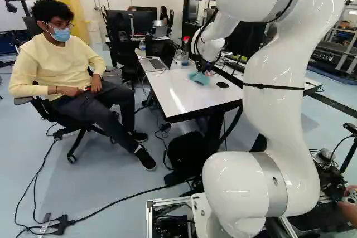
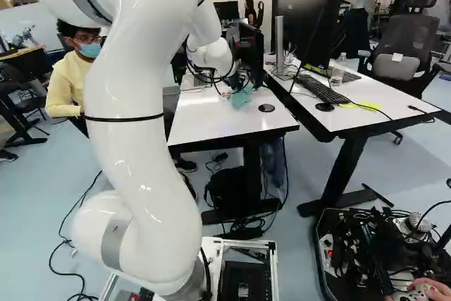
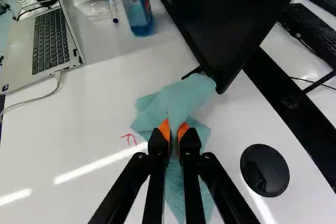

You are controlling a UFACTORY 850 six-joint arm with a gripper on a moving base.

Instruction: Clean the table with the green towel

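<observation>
The green towel (image 3: 186, 97) is pinched by the gripper (image 1: 205, 72) on the table (image 3: 79, 129). Red marks (image 3: 129, 139) are shown only in the wrist view. The monitor (image 3: 220, 19) is neared; open room is seen toward the laptop (image 3: 51, 40).

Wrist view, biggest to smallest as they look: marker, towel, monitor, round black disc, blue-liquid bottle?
1. Monitor
2. Towel
3. Round black disc and blue-liquid bottle: too alike to rank
4. Marker

- Laptop (image 3: 50, 43) nr worktop's (image 3: 79, 135) long edge: cut off, wrist view
- Monitor (image 3: 215, 14) nr opp. edge: cut off, same view
- Towel (image 3: 181, 98): pt. hidden by fingers (image 3: 157, 142)
</observation>
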